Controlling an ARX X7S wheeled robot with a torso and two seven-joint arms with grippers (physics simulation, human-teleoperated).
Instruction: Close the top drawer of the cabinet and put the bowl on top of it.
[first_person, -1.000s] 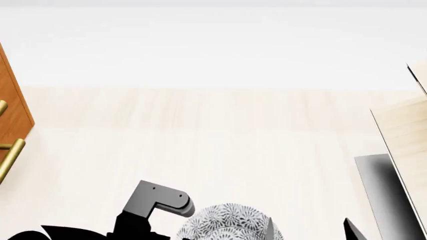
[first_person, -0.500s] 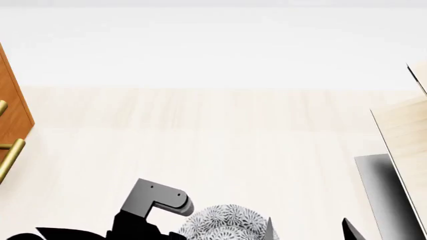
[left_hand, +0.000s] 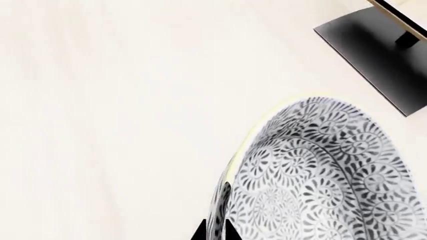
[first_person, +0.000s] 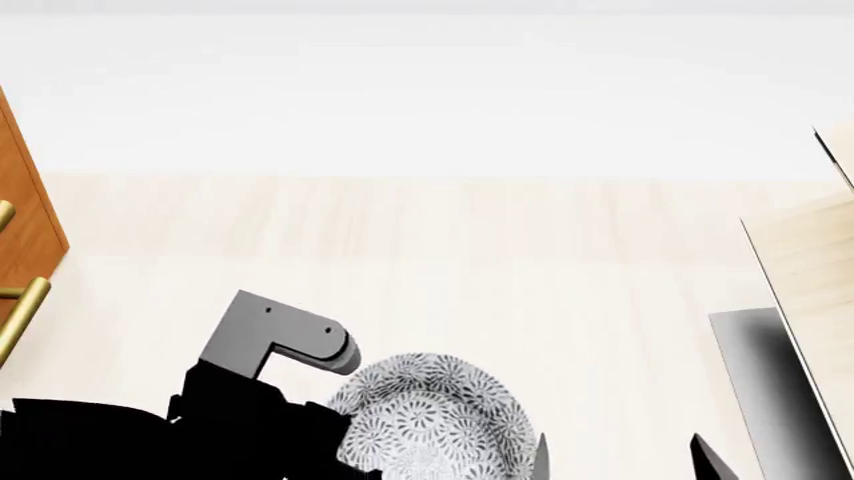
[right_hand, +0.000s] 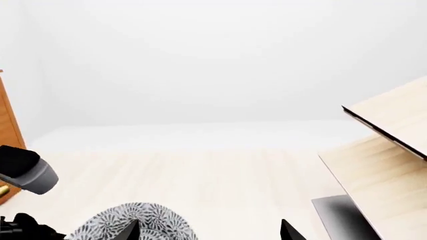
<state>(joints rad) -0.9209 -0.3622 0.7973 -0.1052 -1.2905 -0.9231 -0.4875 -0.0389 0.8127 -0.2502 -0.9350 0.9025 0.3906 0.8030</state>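
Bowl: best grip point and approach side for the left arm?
The rim. The bowl is deep and thin-walled with no handle, so a pinch across the wall fits best: one finger inside, one outside. The left wrist view shows the left gripper doing that at the near rim, its fingers straddling the wall. Come from the rim's open side; the right gripper sits open opposite.

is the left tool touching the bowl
Touching: in the left wrist view the left tool's dark tips straddle the bowl's rim, no gap visible.
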